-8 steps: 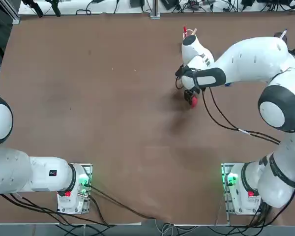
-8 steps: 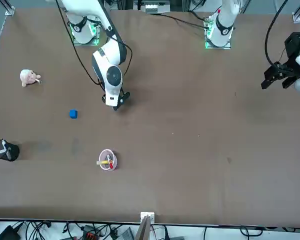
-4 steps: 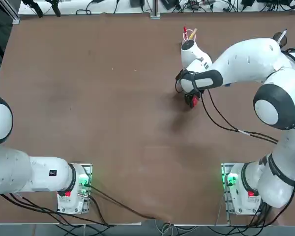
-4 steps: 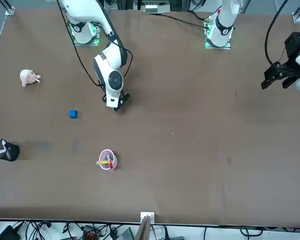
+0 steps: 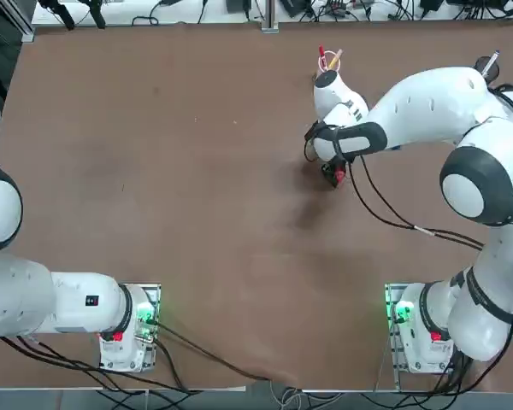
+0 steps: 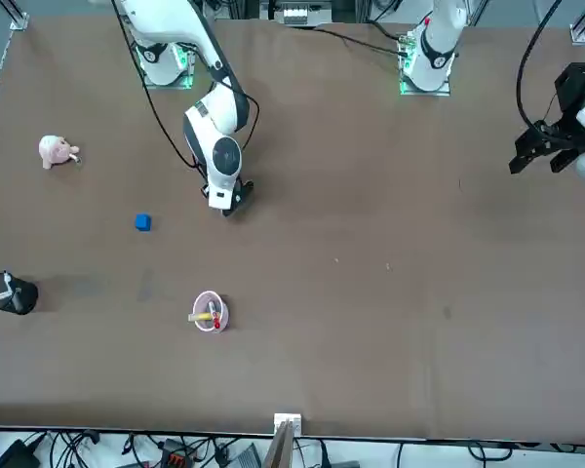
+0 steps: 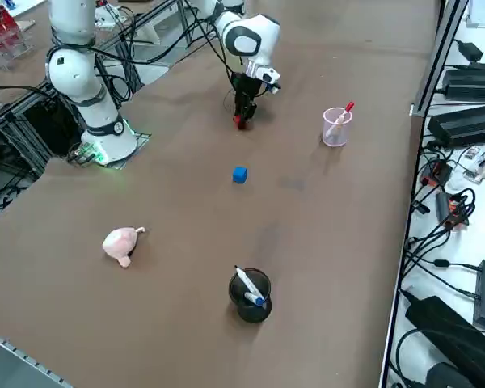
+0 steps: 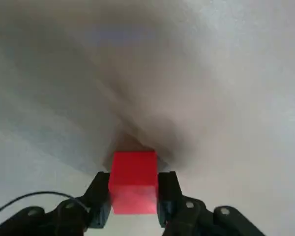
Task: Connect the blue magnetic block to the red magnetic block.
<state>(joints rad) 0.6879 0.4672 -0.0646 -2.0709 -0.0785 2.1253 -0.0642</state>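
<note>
Low over the table [image 5: 197, 213], the right gripper [image 8: 133, 196] clenched the red block [image 8: 133, 183]; the blue block [image 7: 240, 175] sat well apart.

Glossy white rounded shells on the right arm [image 5: 436, 102], split by dark grey bands and round dark grey caps at the joints. Black wrist collar just behind the right claw [image 8: 133, 196], small dark markings on the white link beside it. Black fingers [image 8: 168, 192], blocky and matte, with round screw heads on the black body beneath. Thin black cables [image 5: 385, 209] looping from the wrist back toward the right base [image 5: 415, 329]. Silver mounting plate under that base, green light glowing, small red spot alongside.
</note>
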